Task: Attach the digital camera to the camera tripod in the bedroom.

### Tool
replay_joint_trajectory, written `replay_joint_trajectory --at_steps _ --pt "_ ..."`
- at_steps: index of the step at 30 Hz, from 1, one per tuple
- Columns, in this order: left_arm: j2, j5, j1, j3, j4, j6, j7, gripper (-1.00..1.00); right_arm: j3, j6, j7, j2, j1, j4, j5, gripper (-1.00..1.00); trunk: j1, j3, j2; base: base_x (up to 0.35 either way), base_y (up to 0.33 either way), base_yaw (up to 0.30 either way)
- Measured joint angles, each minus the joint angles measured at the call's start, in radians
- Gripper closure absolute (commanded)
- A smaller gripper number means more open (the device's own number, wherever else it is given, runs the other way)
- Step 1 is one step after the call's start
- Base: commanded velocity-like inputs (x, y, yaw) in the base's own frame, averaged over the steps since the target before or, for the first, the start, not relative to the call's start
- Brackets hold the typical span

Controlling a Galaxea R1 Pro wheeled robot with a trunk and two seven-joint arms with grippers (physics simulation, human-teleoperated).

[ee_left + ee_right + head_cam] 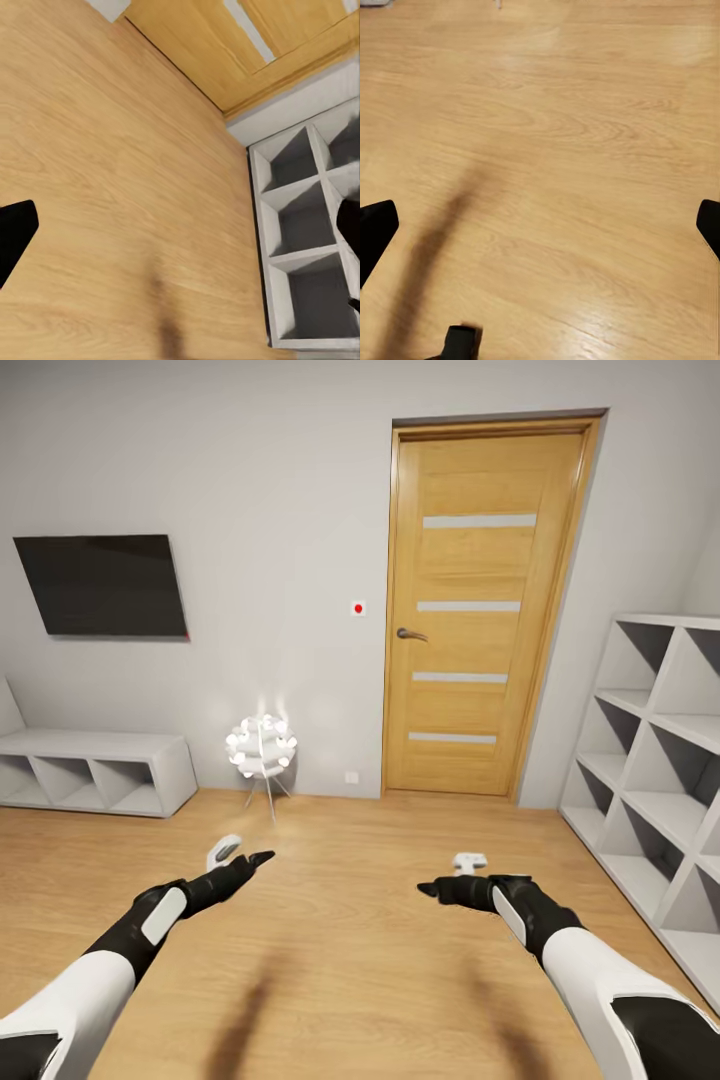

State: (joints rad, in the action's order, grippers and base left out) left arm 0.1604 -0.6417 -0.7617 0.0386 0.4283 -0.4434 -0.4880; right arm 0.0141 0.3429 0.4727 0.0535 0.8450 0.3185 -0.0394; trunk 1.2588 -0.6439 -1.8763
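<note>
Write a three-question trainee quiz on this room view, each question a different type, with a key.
1. True or false: the door is open.
2. Multiple choice: what stands on the floor between the low shelf and the door? A) a chair B) a lit white lamp C) a box
3. Fill in: the left gripper and right gripper are both ____, holding nothing.

Key
1. False: it is shut, handle towards the lamp side.
2. B.
3. Open: in each wrist view the fingertips sit far apart with nothing held between them.
</note>
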Motion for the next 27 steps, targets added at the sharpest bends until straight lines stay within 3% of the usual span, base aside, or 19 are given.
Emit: replay_joint_trajectory --at_steps 7,27 --pt "0.011 -0.024 0.000 0.000 -0.021 0.000 -0.053 -1.00 -0.003 0.014 0.022 0.017 0.000 0.027 -0.001 -1.00 0.027 -0.022 -0.049 0.000 0.000 0.000" --pt "0.008 -0.023 0.000 -0.002 -0.022 0.001 -0.054 -1.00 -0.001 0.014 0.024 0.016 0.000 0.030 -0.001 -1.00 0.104 -0.085 -0.189 0.000 0.000 0.000"
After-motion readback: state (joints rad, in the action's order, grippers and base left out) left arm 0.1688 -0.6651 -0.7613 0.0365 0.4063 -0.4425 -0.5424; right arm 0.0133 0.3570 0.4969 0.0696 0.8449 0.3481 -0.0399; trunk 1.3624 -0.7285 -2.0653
